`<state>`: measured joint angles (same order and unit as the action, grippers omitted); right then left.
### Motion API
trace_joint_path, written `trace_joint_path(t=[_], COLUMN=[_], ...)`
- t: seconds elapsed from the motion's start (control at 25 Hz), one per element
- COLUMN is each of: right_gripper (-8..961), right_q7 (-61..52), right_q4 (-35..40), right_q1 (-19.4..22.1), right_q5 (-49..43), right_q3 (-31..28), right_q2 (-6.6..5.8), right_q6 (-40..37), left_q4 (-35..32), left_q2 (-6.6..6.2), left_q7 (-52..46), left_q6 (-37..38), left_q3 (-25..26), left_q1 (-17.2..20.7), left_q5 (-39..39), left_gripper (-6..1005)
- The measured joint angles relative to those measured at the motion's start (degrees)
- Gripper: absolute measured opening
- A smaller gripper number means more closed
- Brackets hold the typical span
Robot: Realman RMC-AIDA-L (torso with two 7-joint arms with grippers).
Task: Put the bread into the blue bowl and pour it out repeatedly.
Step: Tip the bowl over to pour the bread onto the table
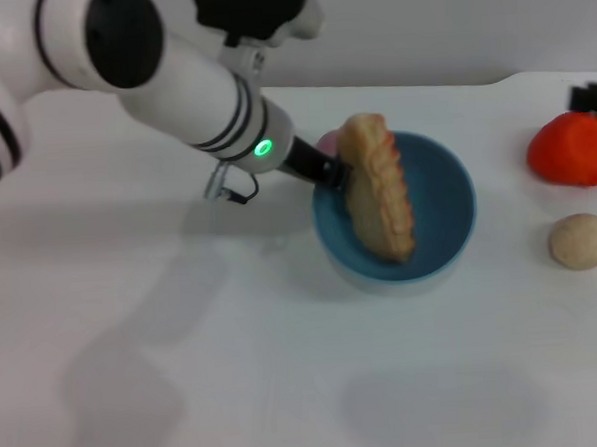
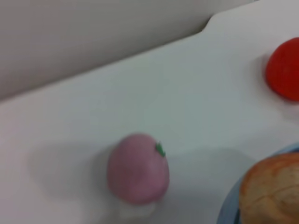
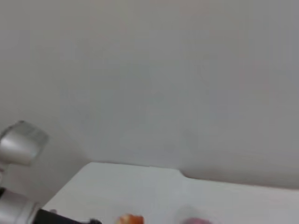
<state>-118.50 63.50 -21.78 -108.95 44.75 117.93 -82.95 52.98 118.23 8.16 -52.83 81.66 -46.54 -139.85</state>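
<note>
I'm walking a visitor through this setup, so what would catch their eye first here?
First, the bread standing on end inside the blue bowl mid-table, with the left gripper at the bowl's far-left rim. Then the red toy and beige ball off to the right, and a pink fruit behind the bowl.

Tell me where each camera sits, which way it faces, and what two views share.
Head view: high on the robot, looking down at the table; the left arm reaches to the bowl holding the bread.
Left wrist view: low by the bowl, facing the wall past a pink fruit; no body shows.
Right wrist view: raised, facing the wall; a grey metal part and the table edge.
Shared: bread, head and left wrist.
</note>
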Motion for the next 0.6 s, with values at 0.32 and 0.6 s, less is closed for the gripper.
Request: trace_joint_path(t=[0.32, 0.6], right_gripper=[349, 349], right_q7=[-3.19, -3.89], right_q4=[-3.53, -9.57], right_q1=[4.58, 4.88], right_q5=[-4.13, -5.78], right_q3=[-4.48, -5.22], right_q2=[-0.55, -1.47], right_q6=[-0.28, -0.63], left_q4=[-2.75, -2.38], left_q2=[0.25, 0.24], left_q7=[-2.89, -2.75], left_q6=[8.14, 18.54], left_q3=[-5.73, -8.31], left_q1=[-3.78, -3.17], left_q5=[-2.35, -2.39], left_gripper=[6, 6])
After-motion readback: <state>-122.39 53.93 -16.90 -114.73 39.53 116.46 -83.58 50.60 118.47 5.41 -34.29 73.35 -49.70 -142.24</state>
